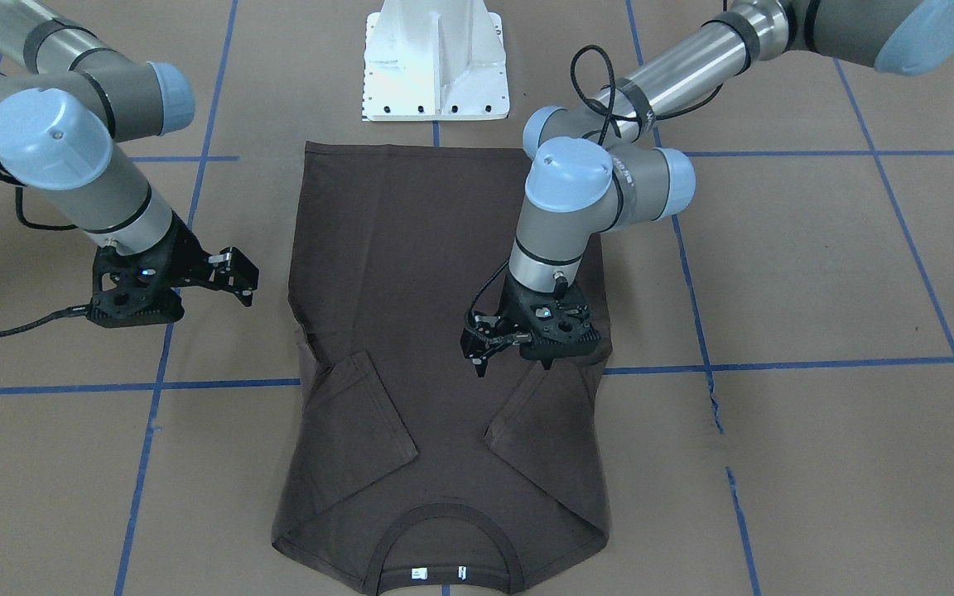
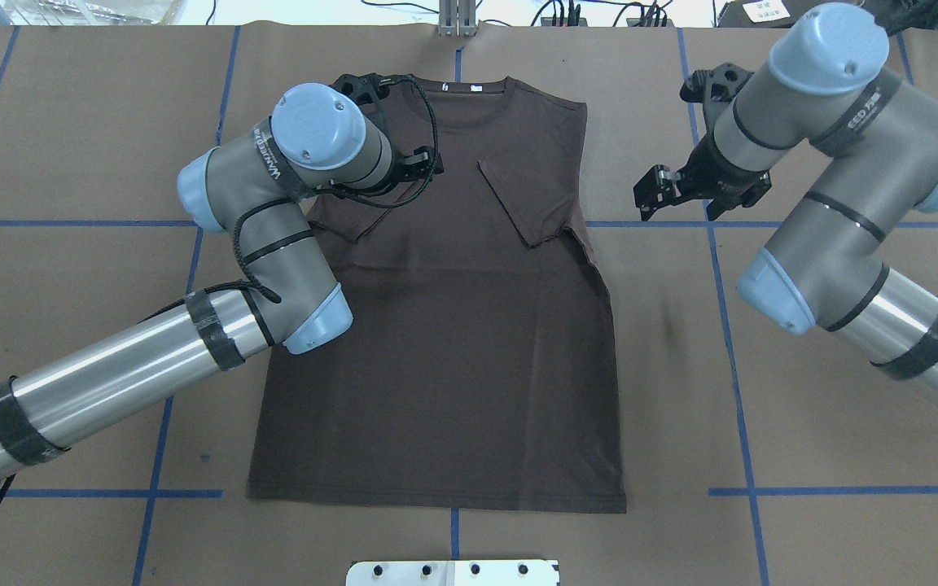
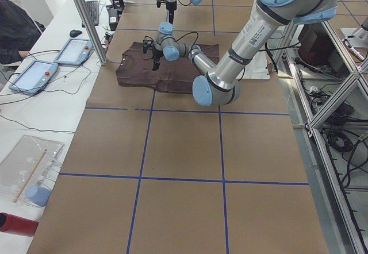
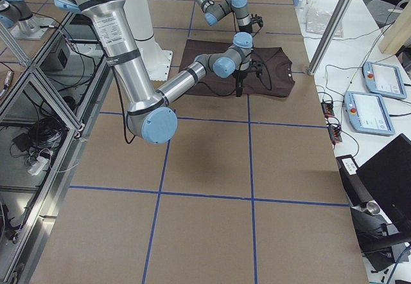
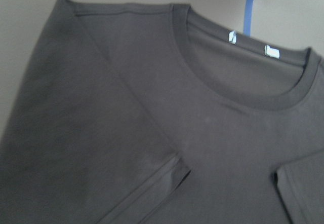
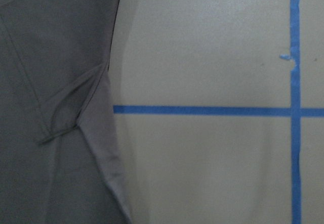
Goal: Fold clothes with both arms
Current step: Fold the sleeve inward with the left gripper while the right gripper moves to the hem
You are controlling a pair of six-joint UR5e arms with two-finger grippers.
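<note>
A dark brown T-shirt [image 2: 436,342] lies flat on the brown paper-covered table [image 2: 70,122], its hem toward the robot's white base [image 1: 436,66] and its collar [image 1: 444,508] toward the far edge. Two small white tags [image 5: 232,36] show inside the neck. Both short sleeves are folded inward over the chest, one on the robot's left [image 1: 543,422] and one on its right [image 1: 361,422], with a gap of cloth between them.

The left gripper [image 1: 484,352] hangs over the shirt, just above the upper end of the left folded sleeve, fingers pointing down. No cloth is lifted toward it. How far apart its jaws stand cannot be told, since its wrist camera shows only the collar, the shoulder and the sleeve fold.

The right gripper [image 2: 674,207] hovers off the shirt, over bare table beside the shirt's right edge near a blue tape line [image 6: 202,110]. Its jaws are spread apart and hold nothing. Its wrist camera looks down on the shirt's edge — with the sleeve fold tucked in — and on crossing tape.
</note>
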